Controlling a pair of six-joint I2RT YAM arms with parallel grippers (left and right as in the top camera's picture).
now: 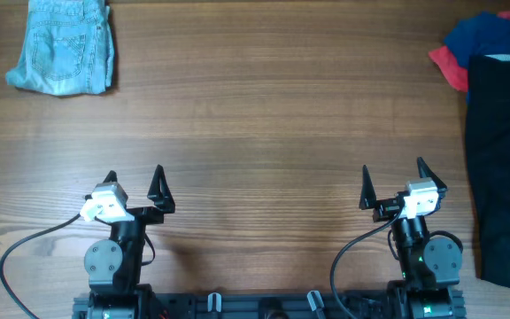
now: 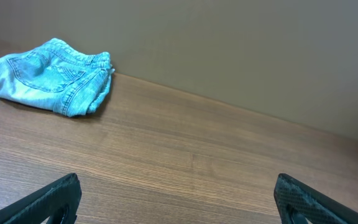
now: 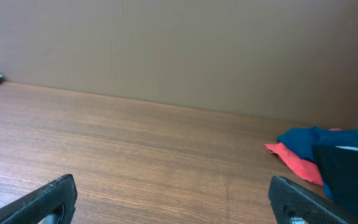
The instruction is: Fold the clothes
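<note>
Matt wood-grain table (image 1: 264, 115); faded, stitched denim shorts (image 1: 63, 46); soft black garment (image 1: 503, 159); matt black tools.

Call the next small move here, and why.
Probably swing the right tool out toward the black garment. It and the left tool both stand open and empty at the near edge, and that garment lies closest, seemingly on top of the blue garment and red garment. The denim shorts sit far off, back left.

Far left I see folded light denim shorts (image 1: 62, 46); far right, a black garment (image 1: 506, 168) overlaps blue (image 1: 490, 34) and red ones (image 1: 450, 65).
</note>
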